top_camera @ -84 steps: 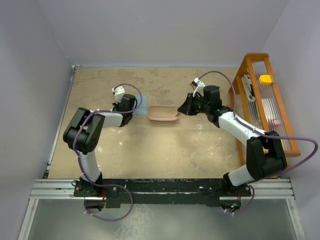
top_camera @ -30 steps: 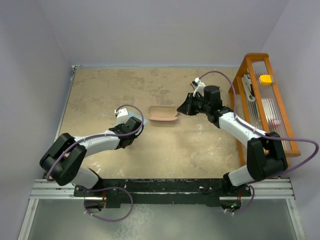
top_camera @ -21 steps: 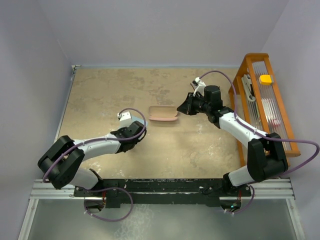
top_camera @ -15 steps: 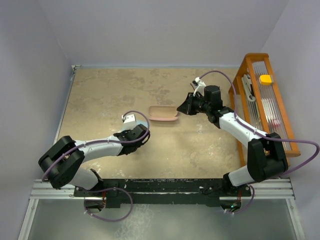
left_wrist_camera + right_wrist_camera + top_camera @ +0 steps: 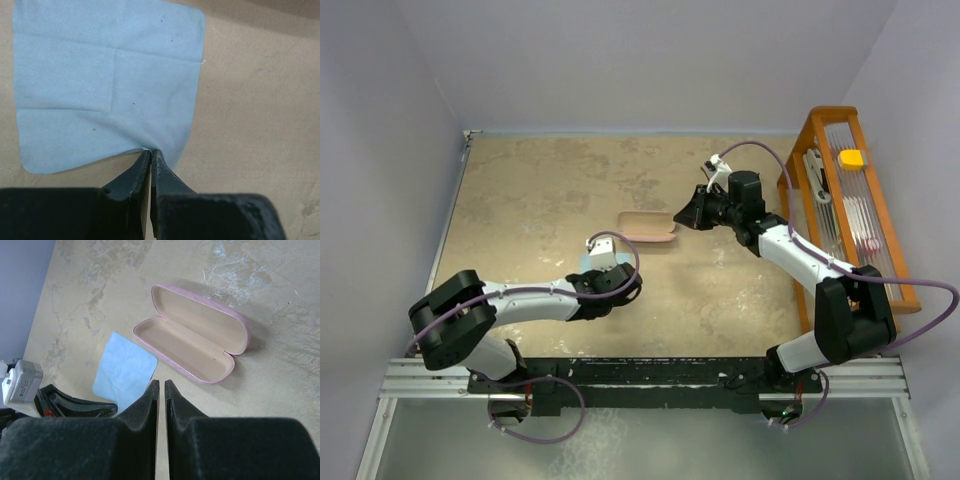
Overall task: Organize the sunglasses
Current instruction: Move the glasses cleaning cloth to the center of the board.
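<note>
The sunglasses cannot be made out in any view. The case [image 5: 200, 335] lies open. Beside its left end, the left gripper [image 5: 150, 152] is pressed together on the cloth's [image 5: 105, 80] edge. By the case's right end, the right gripper [image 5: 160, 385] shows only a thin slit; whether it pinches anything I cannot tell.

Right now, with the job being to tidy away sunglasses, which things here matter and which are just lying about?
For the job, likely:
pink case, lying open and empty
blue cloth, its edge pinched by the left gripper
The sunglasses themselves do not show.

Just lying about:
orange rack on the right
yellow block in it
</note>
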